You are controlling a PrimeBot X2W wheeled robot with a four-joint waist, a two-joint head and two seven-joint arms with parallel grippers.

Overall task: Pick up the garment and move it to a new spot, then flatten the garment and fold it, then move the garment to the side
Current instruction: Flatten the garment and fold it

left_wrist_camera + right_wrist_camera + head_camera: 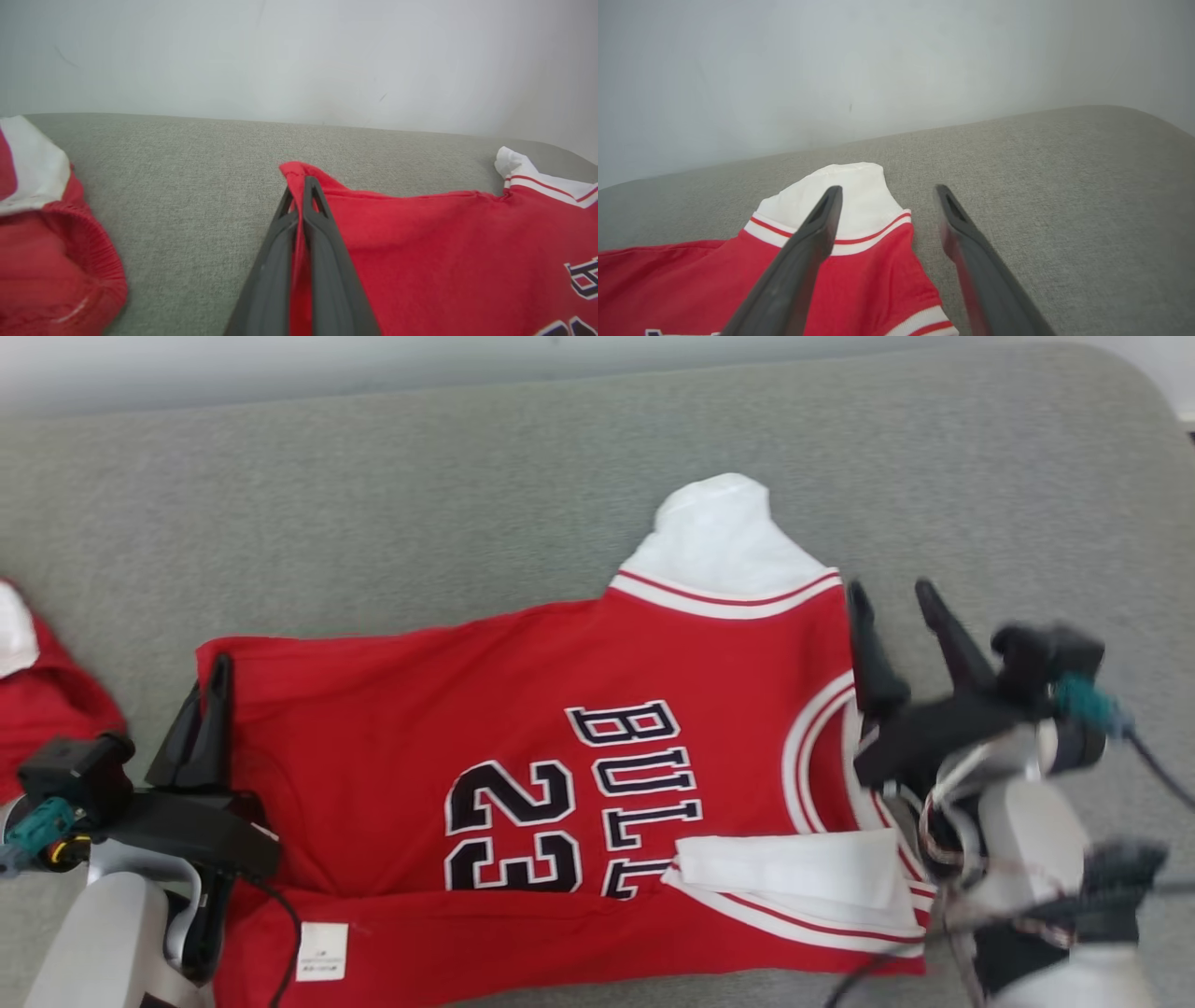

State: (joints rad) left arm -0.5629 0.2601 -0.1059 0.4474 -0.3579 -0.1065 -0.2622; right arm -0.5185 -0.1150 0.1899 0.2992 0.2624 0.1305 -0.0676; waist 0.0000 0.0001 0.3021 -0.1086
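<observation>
Closest in, the left gripper (pixel 217 686) has its two dark fingers pressed together on the hem corner of the red jersey (pixel 420 709). In the left wrist view a ridge of red cloth is pinched between them and stands slightly proud of the grey cushioned surface (pixel 373 504).

The jersey lies spread across the middle of that surface, hem toward the robot's left and neck toward its right. Its dark, white-edged lettering (pixel 560 793) reads sideways, "BULL" above "23". The near long edge is turned over onto the front, showing a small white label (pixel 322 952). One white shoulder panel (pixel 719 537) sticks out past the striped trim on the far side. Another white flap (pixel 794 868) lies folded over the chest on the near side.

By the neck end, the right gripper (pixel 892 593) has its fingers spread wide and holds nothing. One finger sits over the jersey's shoulder edge and the other over bare grey fabric just beside it. Whether either tip touches down, I cannot tell.

Off at the robot's far left, well apart from the jersey, lies a second red garment (pixel 47 709) with a white band. A pale wall (pixel 299 56) runs behind the surface.
</observation>
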